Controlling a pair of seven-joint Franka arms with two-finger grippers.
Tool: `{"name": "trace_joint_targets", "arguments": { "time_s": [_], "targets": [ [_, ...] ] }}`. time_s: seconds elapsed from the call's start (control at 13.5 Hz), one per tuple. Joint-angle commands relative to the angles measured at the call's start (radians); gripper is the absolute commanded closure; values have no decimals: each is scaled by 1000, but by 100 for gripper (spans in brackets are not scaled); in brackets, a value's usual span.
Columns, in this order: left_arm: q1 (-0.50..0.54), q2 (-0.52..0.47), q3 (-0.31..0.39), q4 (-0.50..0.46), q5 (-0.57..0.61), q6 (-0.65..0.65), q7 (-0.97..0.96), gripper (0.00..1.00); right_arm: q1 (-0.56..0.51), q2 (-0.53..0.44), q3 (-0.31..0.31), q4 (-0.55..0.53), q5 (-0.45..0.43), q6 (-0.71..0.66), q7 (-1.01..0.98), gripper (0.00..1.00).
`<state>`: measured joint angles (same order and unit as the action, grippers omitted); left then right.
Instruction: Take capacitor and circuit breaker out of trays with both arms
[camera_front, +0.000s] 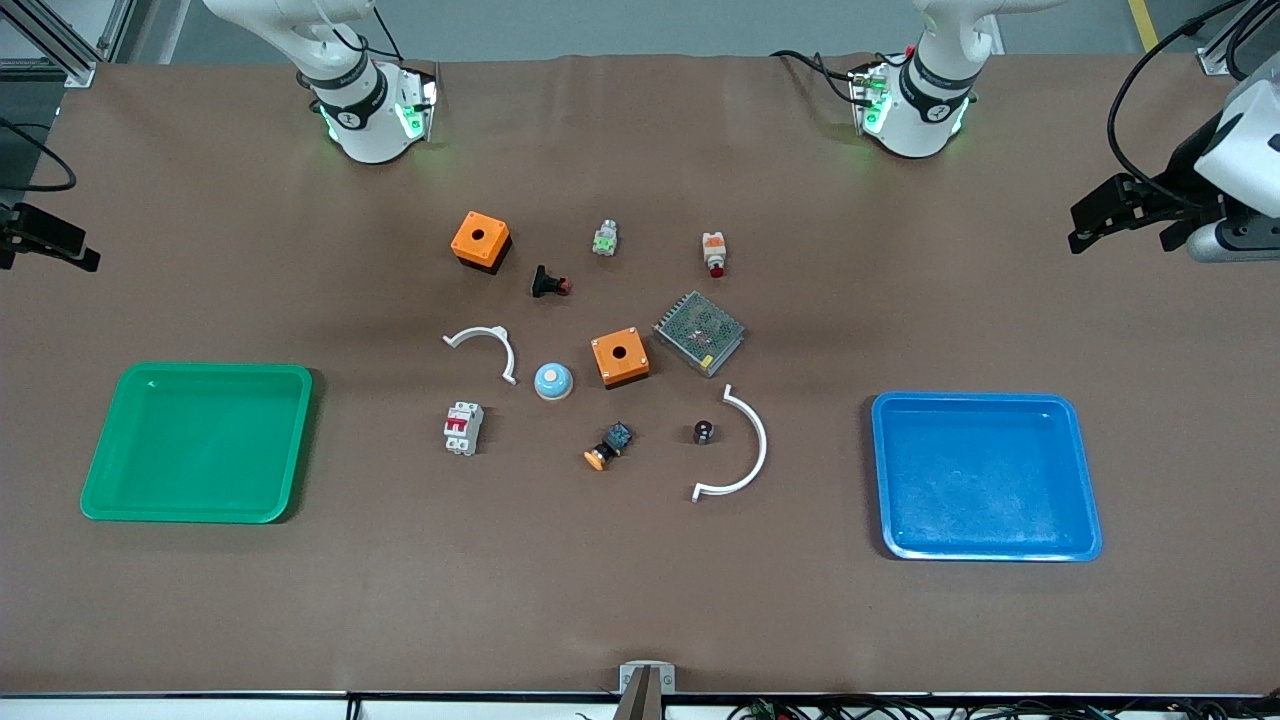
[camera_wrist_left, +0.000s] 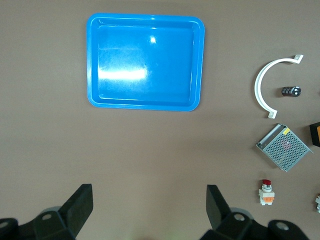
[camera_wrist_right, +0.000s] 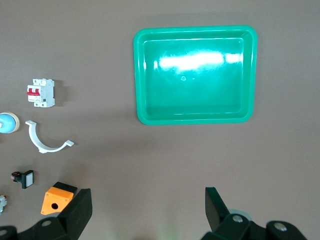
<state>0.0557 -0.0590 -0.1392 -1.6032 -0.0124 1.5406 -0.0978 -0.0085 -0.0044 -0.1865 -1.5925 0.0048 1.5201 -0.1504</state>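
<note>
Two glossy trays (camera_front: 200, 505), cylindrical capacitor (camera_front: 704, 431), blocky breaker (camera_front: 463, 428)

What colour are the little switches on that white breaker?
Red, on the breaker; the right wrist view shows them best.

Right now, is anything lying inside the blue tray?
No, the blue tray shows only its bare floor; the capacitor sits on the table.

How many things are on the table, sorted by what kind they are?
Trays: 2, green tray and blue tray
Orange boxes: 2
White curved clips: 2
Push buttons: 4
Breaker: 1
Capacitor: 1
Metal mesh box: 1
Blue dome: 1
Total: 14
</note>
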Motion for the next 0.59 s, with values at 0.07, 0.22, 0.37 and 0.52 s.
{"name": "trace_joint_targets", "arguments": {
  "time_s": [0.07, 0.22, 0.37, 0.52],
  "targets": [
    [7, -24, -3, -1, -11, -33, 0, 0, -14, -23, 16, -24, -16, 12, -18, 0],
    [7, -27, 0, 3, -12, -33, 1, 0, -16, -25, 16, -23, -16, 12, -18, 0],
    [7, -27, 1, 6, -12, -33, 4, 0, -16, -25, 18, -23, -16, 12, -18, 0],
    [12, -21, 7, 14, -9, -33, 24, 0, -11, -26, 21, -23, -16, 14, -18, 0]
  ]
}}
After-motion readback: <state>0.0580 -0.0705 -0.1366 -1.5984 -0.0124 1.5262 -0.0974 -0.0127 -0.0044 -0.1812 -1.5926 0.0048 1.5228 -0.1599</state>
